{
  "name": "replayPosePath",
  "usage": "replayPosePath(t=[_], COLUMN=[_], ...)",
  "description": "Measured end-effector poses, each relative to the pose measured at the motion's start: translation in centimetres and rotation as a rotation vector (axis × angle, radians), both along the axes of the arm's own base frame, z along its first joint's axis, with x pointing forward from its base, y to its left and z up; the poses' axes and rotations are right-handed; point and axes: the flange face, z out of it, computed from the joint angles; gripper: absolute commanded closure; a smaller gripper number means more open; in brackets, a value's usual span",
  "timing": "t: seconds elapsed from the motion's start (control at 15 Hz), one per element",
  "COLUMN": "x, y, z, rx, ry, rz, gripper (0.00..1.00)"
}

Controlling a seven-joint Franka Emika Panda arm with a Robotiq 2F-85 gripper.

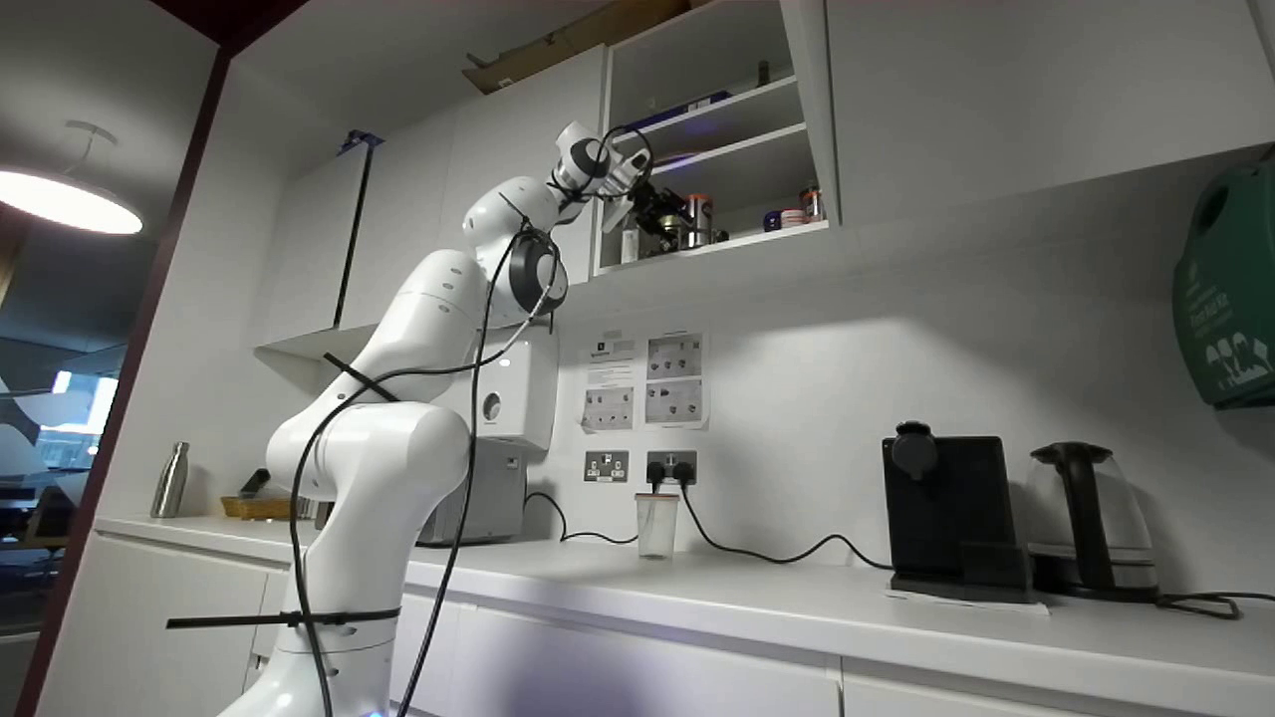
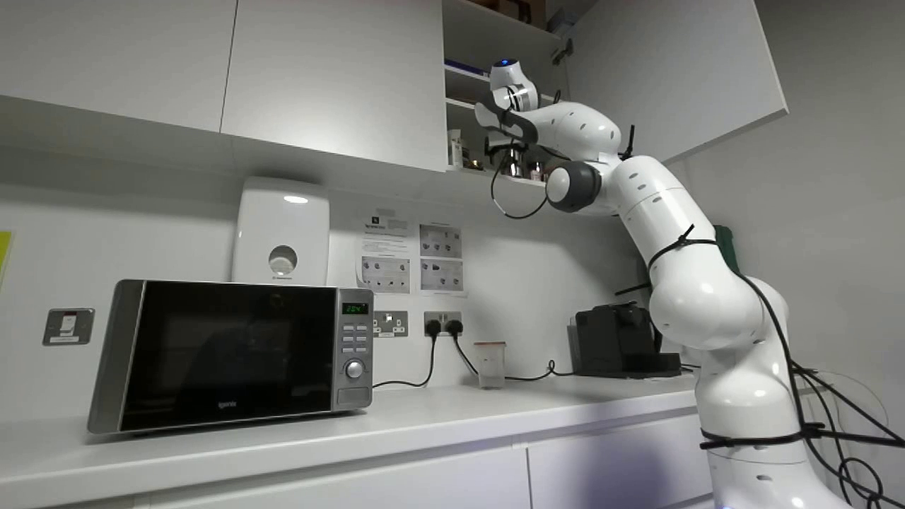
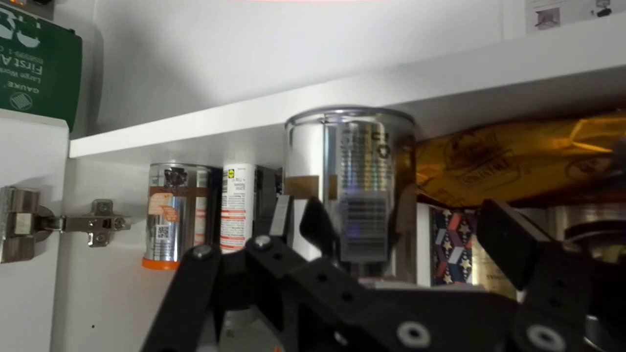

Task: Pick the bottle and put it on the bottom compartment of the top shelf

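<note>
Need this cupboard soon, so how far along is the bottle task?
Done: the gripper is at the bottom compartment, where a slim white container stands upright; whether that's the bottle, I can't tell.
In hand: nothing looks gripped; in the wrist view the jaws stand open, a silver tin showing between them.
Left: if that container is the bottle, probably just backing out; if not, picking and placing.

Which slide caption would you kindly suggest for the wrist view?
Upside-down scene: open gripper facing a silver tin in the bottom compartment, gold packet at right.
</note>
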Motion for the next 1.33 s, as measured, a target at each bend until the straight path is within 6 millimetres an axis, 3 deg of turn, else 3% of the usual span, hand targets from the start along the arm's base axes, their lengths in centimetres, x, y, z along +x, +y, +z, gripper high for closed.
replayPosePath(t=[0.33,0.8,1.33], x=[-1.4,-2.6,-6.1], y=[2.4,3.4,3.8], z=[0.9,-0.9,-3.0], rx=[-0.034,-0.044,0.038], ry=[-0.004,0.17,0.434], rz=[0.012,-0.08,-0.088], gripper=[0.0,0.0,0.0])
